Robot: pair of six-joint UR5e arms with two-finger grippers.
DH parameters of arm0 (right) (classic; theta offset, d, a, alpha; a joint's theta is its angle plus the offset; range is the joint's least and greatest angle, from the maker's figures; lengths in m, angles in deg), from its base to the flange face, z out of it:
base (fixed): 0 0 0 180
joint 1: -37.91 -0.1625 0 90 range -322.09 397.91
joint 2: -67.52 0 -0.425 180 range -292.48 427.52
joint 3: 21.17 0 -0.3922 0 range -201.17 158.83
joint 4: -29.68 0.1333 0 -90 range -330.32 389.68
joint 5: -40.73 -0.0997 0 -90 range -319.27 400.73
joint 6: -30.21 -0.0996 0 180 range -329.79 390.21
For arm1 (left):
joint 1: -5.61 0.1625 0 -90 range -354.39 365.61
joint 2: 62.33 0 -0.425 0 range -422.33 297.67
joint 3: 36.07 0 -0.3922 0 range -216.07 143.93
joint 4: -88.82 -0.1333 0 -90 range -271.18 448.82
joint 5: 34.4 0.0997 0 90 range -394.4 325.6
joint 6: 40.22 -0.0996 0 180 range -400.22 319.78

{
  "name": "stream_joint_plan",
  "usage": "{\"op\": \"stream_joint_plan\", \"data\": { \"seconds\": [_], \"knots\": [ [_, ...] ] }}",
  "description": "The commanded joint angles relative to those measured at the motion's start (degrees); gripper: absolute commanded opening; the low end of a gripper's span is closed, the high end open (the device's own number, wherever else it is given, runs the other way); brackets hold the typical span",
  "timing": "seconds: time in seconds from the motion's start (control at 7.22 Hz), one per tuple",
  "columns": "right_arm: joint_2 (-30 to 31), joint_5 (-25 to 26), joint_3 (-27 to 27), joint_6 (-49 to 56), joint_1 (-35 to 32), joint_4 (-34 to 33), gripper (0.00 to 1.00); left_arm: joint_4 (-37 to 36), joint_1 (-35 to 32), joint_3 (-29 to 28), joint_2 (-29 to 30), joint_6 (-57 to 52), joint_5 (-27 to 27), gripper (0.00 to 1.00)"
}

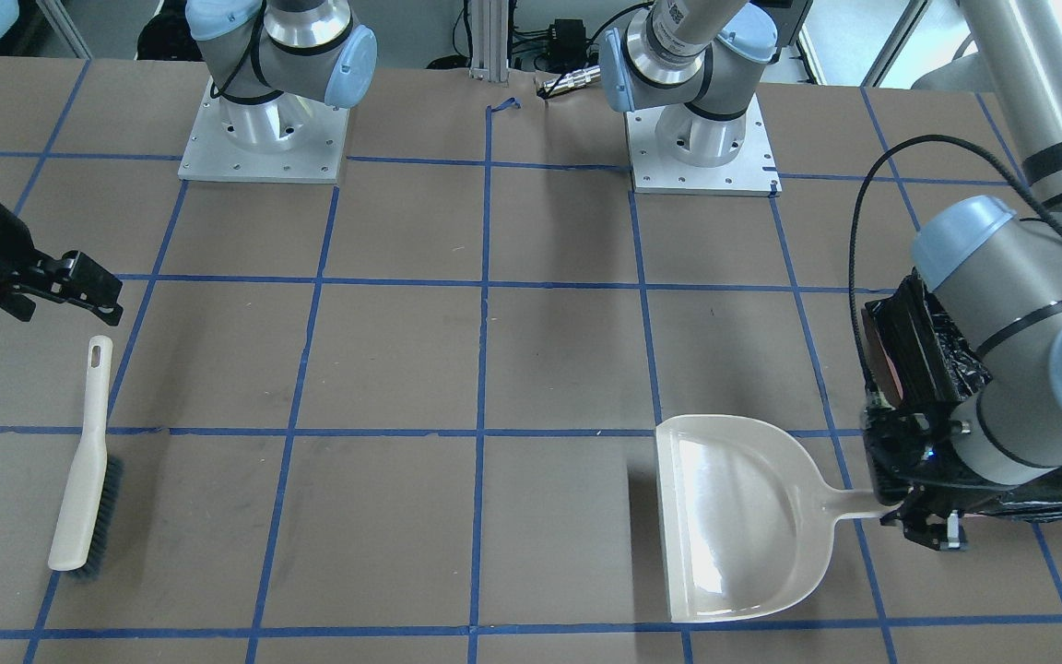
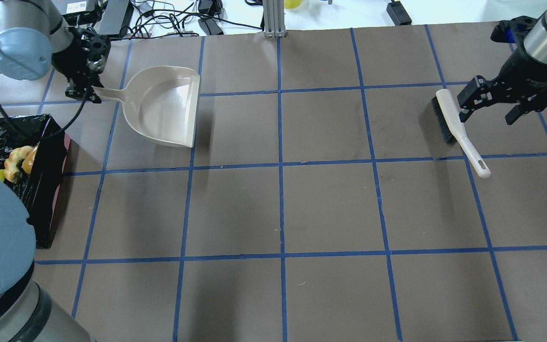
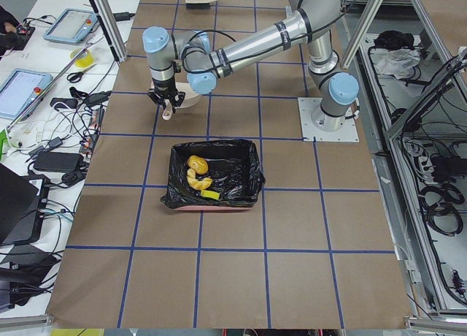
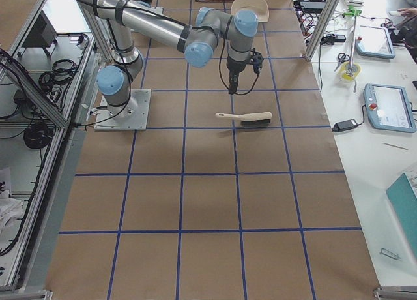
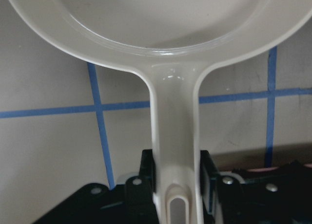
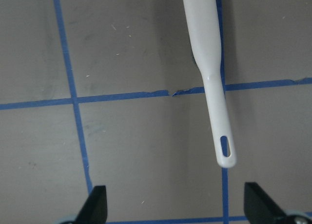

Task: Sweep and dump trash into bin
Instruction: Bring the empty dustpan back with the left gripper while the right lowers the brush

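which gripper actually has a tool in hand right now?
The left gripper, shut on the dustpan handle. The right gripper is open over the brush handle, not touching it.

bin (image 3: 246,172) | trash (image 3: 198,163) inside | left gripper (image 3: 166,107) at dustpan (image 3: 184,101)

No text can be read in any view. A label on the left arm's tube (image 1: 681,20) is too blurred to make out. The tablet screens (image 4: 389,107) on the side benches are too small to read.
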Motion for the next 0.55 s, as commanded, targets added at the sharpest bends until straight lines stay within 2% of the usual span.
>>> {"op": "stream_joint_plan", "data": {
  "seconds": [0.0,0.14,0.42],
  "knots": [
    [6.5,0.0,-0.1,-4.4,-5.8,4.2,1.00,-0.7,-2.4,1.3,2.2,1.5,-0.2,0.00],
    [7.5,-0.2,-0.1,-7.3,-9.6,7.3,1.00,-4.1,-2.4,2.6,2.5,2.0,-0.2,0.00],
    [6.8,0.1,-0.1,-7.1,-13.2,6.1,1.00,-7.9,-3.1,4.0,3.5,2.3,-0.2,0.00]
  ]
}}
